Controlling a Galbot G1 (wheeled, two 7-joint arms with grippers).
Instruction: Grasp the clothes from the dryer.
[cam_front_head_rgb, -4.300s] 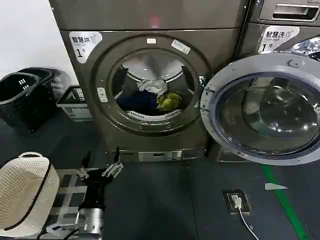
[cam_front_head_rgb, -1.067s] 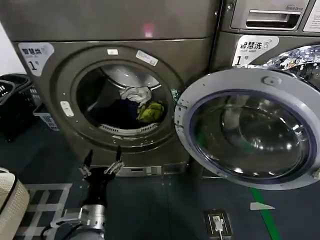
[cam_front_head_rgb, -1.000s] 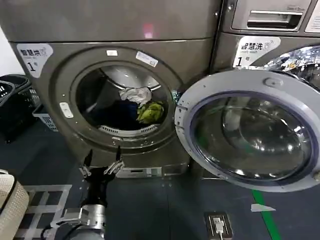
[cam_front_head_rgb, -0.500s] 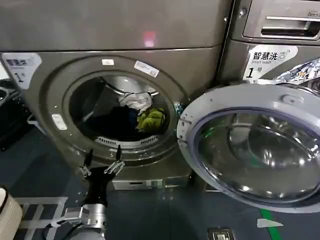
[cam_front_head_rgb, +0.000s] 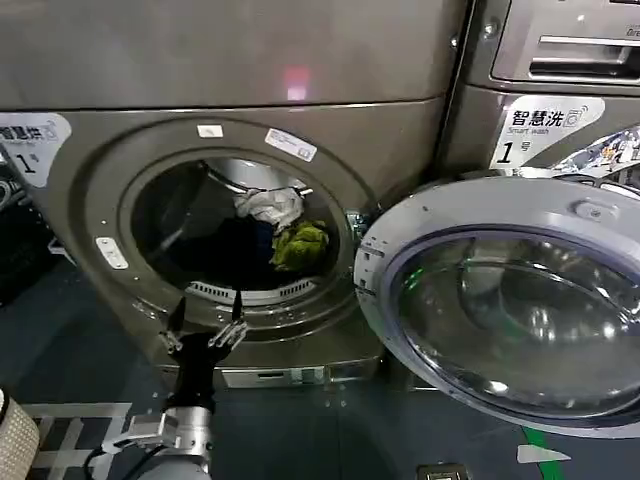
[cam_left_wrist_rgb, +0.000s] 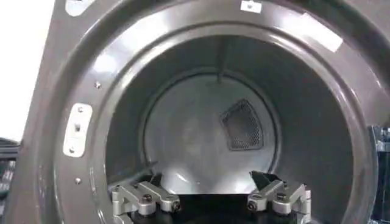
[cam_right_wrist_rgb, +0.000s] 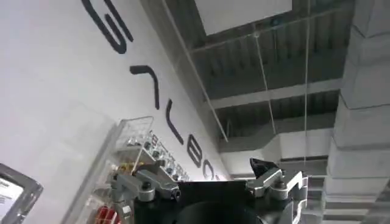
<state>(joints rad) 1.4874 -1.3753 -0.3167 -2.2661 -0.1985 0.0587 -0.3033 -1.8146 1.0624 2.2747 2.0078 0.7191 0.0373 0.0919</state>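
Bronze-grey machine: the dryer (cam_front_head_rgb: 240, 130) stood with its porthole uncovered, so the drum could be reached straight from the front.
Door: the round glass door (cam_front_head_rgb: 510, 305) hung swung out toward the robot's right, clear of the opening.
Load: the clothes (cam_front_head_rgb: 275, 230) lay heaped low in the drum toward its right side, white-grey piece on top, yellow-green just beside it, dark navy spread underneath.
Left gripper: the left gripper (cam_front_head_rgb: 205, 322) was raised in front of the dryer's lower rim, fingers spread apart and holding nothing, apparently readied for a reach inside; its wrist camera looked into the drum past the fingers (cam_left_wrist_rgb: 143, 198).
Right gripper: the right gripper (cam_right_wrist_rgb: 213, 182) pointed up toward a ceiling, jaws apart, idle.
Stage: approach, no garment touched yet.
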